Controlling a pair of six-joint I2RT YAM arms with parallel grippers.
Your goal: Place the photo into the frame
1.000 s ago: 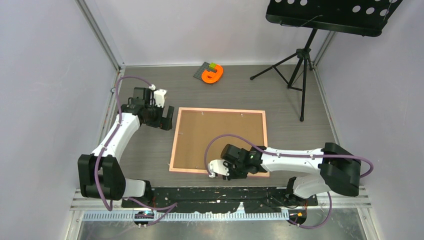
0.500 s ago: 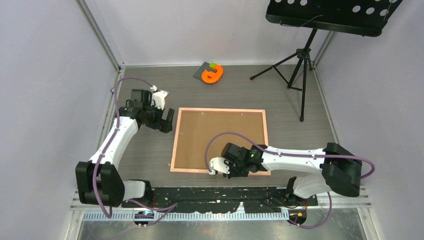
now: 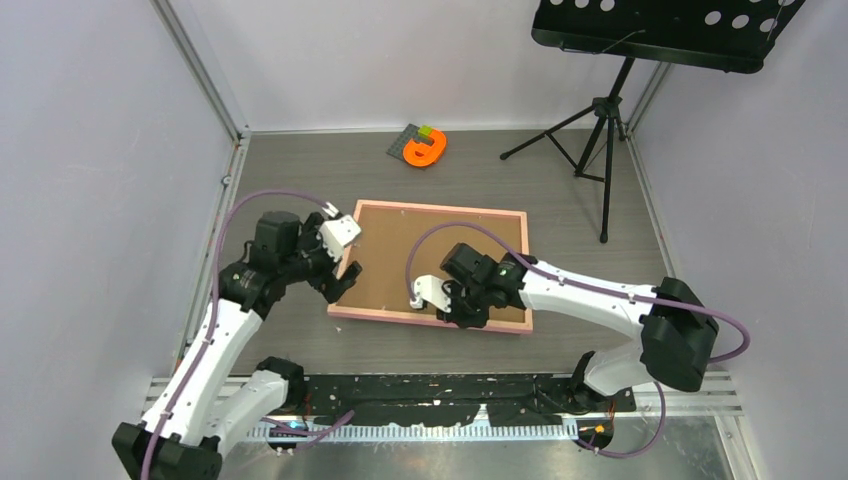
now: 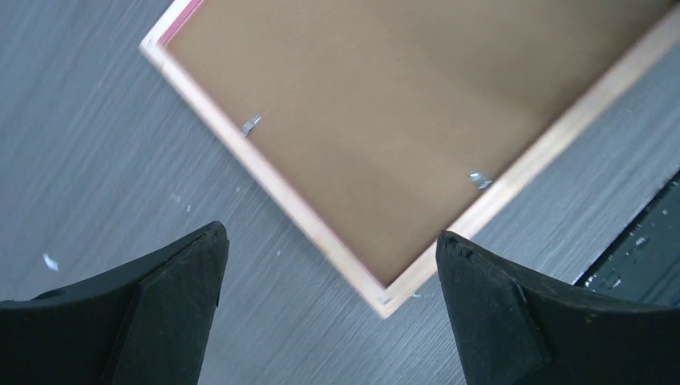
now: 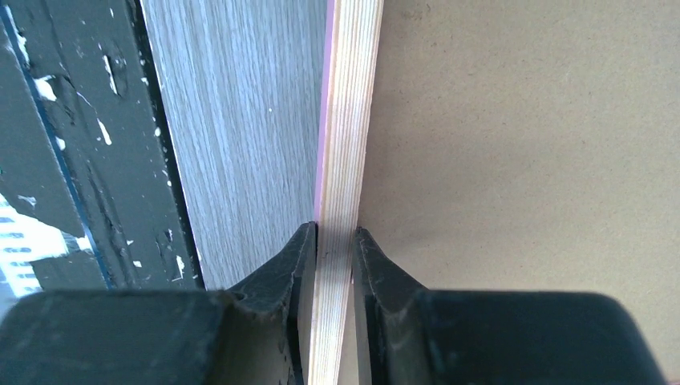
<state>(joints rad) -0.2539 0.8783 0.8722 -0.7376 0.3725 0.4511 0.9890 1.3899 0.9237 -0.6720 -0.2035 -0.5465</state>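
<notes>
Right gripper [image 5: 333, 239] pinches the frame's [image 5: 350, 120] near long edge, back upward, lying crosswise; left gripper [image 4: 330, 237] gapes.

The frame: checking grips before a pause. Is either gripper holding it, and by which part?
The right gripper is shut on the frame, pinching its near long rail between both fingers. The left gripper is open and holds nothing.

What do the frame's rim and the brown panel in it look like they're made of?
The frame: likely wood, raw on its edge where fine parallel grain lines show, with a pink painted face. The brown backing board: probably matte fibreboard or hardboard, uniform tan, no grain visible.
</notes>
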